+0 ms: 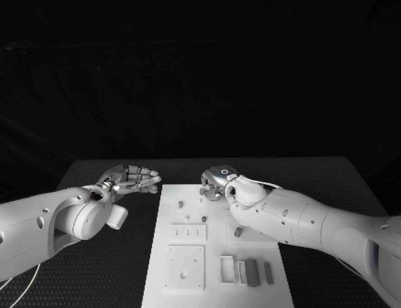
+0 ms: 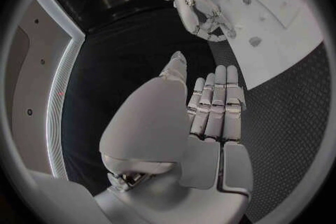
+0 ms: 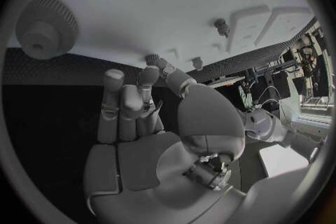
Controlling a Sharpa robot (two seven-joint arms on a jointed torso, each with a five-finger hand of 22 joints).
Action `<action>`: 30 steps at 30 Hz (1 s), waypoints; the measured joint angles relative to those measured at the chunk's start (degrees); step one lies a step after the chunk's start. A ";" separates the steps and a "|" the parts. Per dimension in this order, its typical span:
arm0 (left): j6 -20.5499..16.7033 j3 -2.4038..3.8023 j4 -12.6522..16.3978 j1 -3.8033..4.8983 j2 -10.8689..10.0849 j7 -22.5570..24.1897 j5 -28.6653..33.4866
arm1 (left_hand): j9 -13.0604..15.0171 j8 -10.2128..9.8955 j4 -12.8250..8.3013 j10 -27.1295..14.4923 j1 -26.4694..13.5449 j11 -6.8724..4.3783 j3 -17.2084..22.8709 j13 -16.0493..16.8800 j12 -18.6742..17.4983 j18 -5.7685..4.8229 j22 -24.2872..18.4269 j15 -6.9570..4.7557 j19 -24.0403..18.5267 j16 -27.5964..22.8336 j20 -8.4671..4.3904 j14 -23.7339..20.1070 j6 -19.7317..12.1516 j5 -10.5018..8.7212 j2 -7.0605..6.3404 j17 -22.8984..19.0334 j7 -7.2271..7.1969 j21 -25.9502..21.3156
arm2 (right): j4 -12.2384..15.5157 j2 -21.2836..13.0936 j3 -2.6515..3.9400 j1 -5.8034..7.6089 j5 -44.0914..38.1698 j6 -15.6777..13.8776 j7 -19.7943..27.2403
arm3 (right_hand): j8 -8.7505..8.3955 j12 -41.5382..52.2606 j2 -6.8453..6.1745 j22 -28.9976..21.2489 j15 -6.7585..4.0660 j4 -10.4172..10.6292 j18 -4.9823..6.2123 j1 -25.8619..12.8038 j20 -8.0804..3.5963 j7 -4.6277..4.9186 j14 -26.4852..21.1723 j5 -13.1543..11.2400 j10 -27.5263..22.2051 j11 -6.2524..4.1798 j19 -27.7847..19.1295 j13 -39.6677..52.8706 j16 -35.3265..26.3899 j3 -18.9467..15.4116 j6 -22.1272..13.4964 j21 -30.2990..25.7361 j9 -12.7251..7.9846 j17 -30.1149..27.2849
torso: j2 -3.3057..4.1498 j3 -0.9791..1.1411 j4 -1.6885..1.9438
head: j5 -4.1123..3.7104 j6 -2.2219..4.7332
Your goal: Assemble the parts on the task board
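In the head view the left hand (image 1: 131,179) sits at centre left of the frame, over the dark counter (image 1: 89,176) just off the left edge of the task board (image 1: 221,221). Its fingers are straight and slightly parted, and it holds nothing; the left wrist view shows the same flat, empty palm (image 2: 210,117) above the textured counter surface, with the board's corner beyond it. Between this hand and the board's left edge lies a narrow strip of bare counter.

The task board runs from the middle of the frame down to its bottom edge. Small pegs (image 1: 181,205) stand along its upper part, two rectangular plates (image 1: 188,232) lie at centre left, and several grey parts (image 1: 247,272) lie side by side near the lower right corner. In the right wrist view a toothed gear (image 3: 46,28) sits on the board, well apart from the fingers.

The right hand (image 1: 217,182) is at the board's far edge, just right of centre, fingers curled downward toward the surface. Whether the fingertips pinch anything cannot be told; in the right wrist view its fingers (image 3: 129,103) are partly bent near a small peg (image 3: 152,59). Open counter stretches to the right of the board.
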 measured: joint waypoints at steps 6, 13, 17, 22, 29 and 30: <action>0.03 0.00 -0.12 0.00 -0.22 -0.01 0.00 | 0.00 0.00 0.00 0.00 0.00 0.00 0.00 0.00 0.00 0.00 0.00 0.00 0.00 0.00 0.00 0.00 0.00 0.00 0.00 0.06 0.00 0.00 | 3.61 -3.12 0.29 0.03 0.51 -0.40 0.07 | 0.00 0.00 0.00 0.00 0.00 0.00 0.01 0.00 0.09 0.00 0.00 0.00 0.00 0.00 0.09 0.00 0.00 0.00 0.00 0.00 -0.10 -0.06 | -0.06 0.00 -0.03 | -0.01 0.20; 0.02 0.00 -0.27 0.00 -1.27 0.01 0.00 | 0.01 0.00 0.00 0.00 0.00 0.00 0.00 0.01 0.00 -0.01 0.00 0.00 0.00 -0.23 0.00 0.00 0.00 0.00 0.00 0.09 0.00 -0.23 | 11.86 -9.49 4.11 1.98 1.86 -0.76 0.15 | -0.28 0.00 -1.00 0.00 0.00 0.00 0.01 0.06 0.10 -0.01 0.00 0.00 -0.01 -0.01 0.09 0.00 0.00 0.00 0.01 0.00 -0.19 -0.06 | -0.10 0.00 -0.49 | 0.24 1.02; 0.01 0.00 -0.34 0.00 -1.38 0.05 0.00 | 0.01 0.00 0.00 0.00 0.00 0.00 0.00 0.01 0.00 -0.03 0.00 -0.01 0.00 -0.23 0.00 -0.01 0.00 0.00 0.00 0.11 0.00 -0.23 | 14.56 -13.51 5.30 2.80 4.17 0.27 0.12 | -0.85 -0.31 -2.35 0.00 0.40 0.00 0.00 0.39 0.34 0.25 -0.40 0.00 -0.53 0.50 -0.26 0.00 0.00 0.00 -0.66 0.00 -0.52 -0.23 | -0.13 0.04 -0.88 | 0.32 1.41; 0.01 0.00 -0.38 0.01 -1.49 0.08 0.00 | 0.01 0.00 0.00 0.00 0.00 0.00 0.00 0.01 0.00 -0.24 0.00 -0.01 0.00 -0.23 0.00 0.00 0.00 0.00 0.00 0.11 0.00 -0.23 | 15.14 -17.13 5.43 3.73 9.83 3.64 1.11 | -1.77 -3.51 -3.86 0.00 1.61 -0.31 0.00 1.91 1.47 1.21 -3.35 0.00 -7.06 1.32 -3.53 -0.45 -0.85 0.31 -2.39 -1.38 -1.01 -0.53 | -0.14 0.15 -1.35 | 0.41 1.81; 0.03 0.01 -0.78 0.01 -1.38 0.09 0.00 | 0.01 0.00 0.00 0.00 0.00 0.00 0.00 0.01 0.00 -0.25 0.00 -0.21 0.00 -0.23 0.00 0.20 0.00 0.00 0.00 0.17 0.00 -0.23 | 13.55 -18.88 5.37 3.66 12.90 6.84 3.79 | -1.97 7.91 -4.13 0.00 2.35 -0.26 0.00 4.46 2.62 1.51 -5.45 0.00 -12.84 1.73 -5.33 9.57 1.84 -1.89 -2.71 -0.03 -1.53 0.02 | -0.14 0.27 -1.42 | 0.20 2.01; 0.03 0.01 -0.80 0.01 -1.36 0.09 0.00 | 0.01 0.00 0.00 0.00 0.00 0.00 0.00 0.01 0.00 -0.25 0.00 -0.21 0.00 -0.23 0.00 0.20 0.00 0.00 0.00 0.17 0.00 -0.23 | 13.38 -18.96 5.37 3.66 12.91 7.30 4.10 | -1.97 11.31 -4.13 0.00 2.36 -0.39 0.00 4.46 2.61 1.55 -5.46 0.00 -13.24 1.54 -5.32 11.99 2.70 -2.03 -2.68 0.39 -1.56 0.18 | -0.14 0.29 -1.41 | 0.13 1.92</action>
